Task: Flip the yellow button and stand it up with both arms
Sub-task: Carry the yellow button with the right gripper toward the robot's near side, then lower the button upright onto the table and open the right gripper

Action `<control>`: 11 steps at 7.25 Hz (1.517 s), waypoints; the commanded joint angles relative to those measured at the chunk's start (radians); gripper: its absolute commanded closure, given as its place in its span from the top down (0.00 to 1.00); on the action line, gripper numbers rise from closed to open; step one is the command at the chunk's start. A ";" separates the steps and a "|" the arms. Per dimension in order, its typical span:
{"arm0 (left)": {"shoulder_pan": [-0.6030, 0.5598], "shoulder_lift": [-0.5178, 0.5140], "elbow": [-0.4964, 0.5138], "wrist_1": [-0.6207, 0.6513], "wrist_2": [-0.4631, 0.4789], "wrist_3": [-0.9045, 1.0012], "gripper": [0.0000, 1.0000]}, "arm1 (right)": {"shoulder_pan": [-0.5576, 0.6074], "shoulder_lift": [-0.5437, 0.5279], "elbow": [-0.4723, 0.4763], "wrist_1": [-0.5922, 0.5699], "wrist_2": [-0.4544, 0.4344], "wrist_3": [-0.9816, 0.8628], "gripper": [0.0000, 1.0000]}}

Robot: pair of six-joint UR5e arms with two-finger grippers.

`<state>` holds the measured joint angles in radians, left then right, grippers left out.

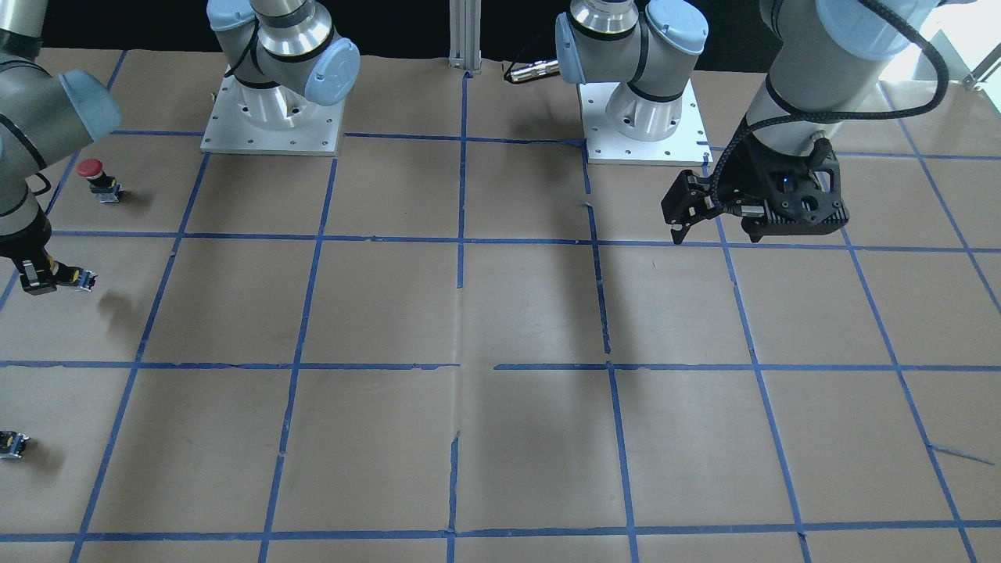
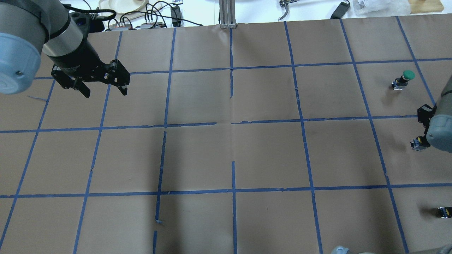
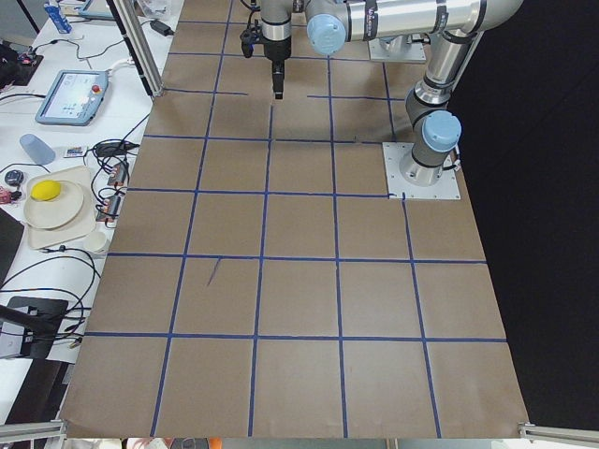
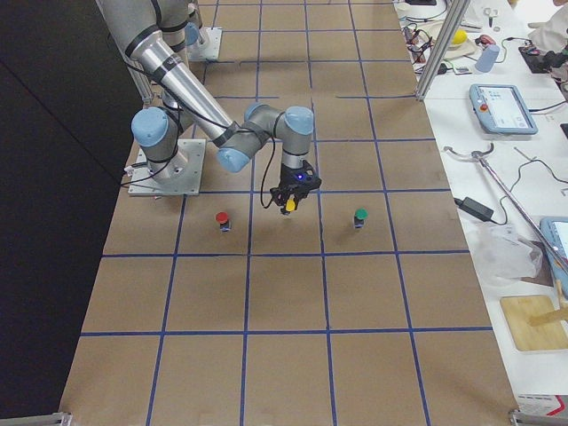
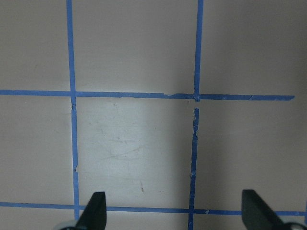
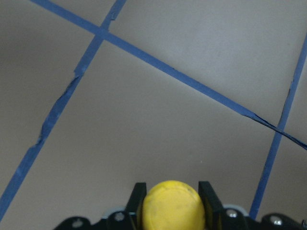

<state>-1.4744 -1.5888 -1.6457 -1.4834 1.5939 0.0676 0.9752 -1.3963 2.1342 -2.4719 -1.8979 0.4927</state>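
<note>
My right gripper (image 6: 169,191) is shut on the yellow button (image 6: 172,203); its round yellow cap sits between the two fingers. In the front-facing view the right gripper (image 1: 56,276) holds the button (image 1: 78,276) a little above the paper, at the view's left edge. The button also shows in the overhead view (image 2: 417,143) and in the right side view (image 4: 288,206). My left gripper (image 2: 105,92) is open and empty, hanging over the far left part of the table. It also shows in the front-facing view (image 1: 682,219) and in its wrist view (image 5: 175,213).
A red-capped button (image 1: 94,176) stands near the right arm's base. A green-capped button (image 2: 404,78) stands farther out. The small black-white block at the overhead view's right edge is the red-capped button's base. The brown paper (image 2: 233,155) carries a blue tape grid.
</note>
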 commanded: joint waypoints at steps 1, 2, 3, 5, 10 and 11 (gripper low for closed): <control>-0.013 -0.002 0.001 0.002 -0.002 -0.006 1.00 | -0.023 0.005 0.019 -0.076 -0.001 0.012 0.05; -0.021 -0.005 0.001 0.003 0.000 -0.006 1.00 | -0.023 0.005 0.024 -0.100 -0.001 0.015 0.05; -0.023 -0.008 0.001 0.003 0.000 -0.011 1.00 | -0.023 0.017 0.026 -0.128 0.000 0.015 0.05; -0.024 -0.005 0.001 0.003 0.000 -0.012 1.00 | -0.023 0.074 0.049 -0.203 -0.047 0.007 0.07; -0.024 -0.005 0.001 0.005 0.001 -0.014 1.00 | -0.021 0.085 0.041 -0.210 -0.043 0.017 0.83; -0.024 -0.005 0.001 0.005 0.000 -0.014 1.00 | -0.018 0.074 0.038 -0.206 -0.043 0.017 0.95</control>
<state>-1.4987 -1.5939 -1.6444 -1.4789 1.5948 0.0537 0.9551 -1.3147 2.1759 -2.6820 -1.9404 0.5080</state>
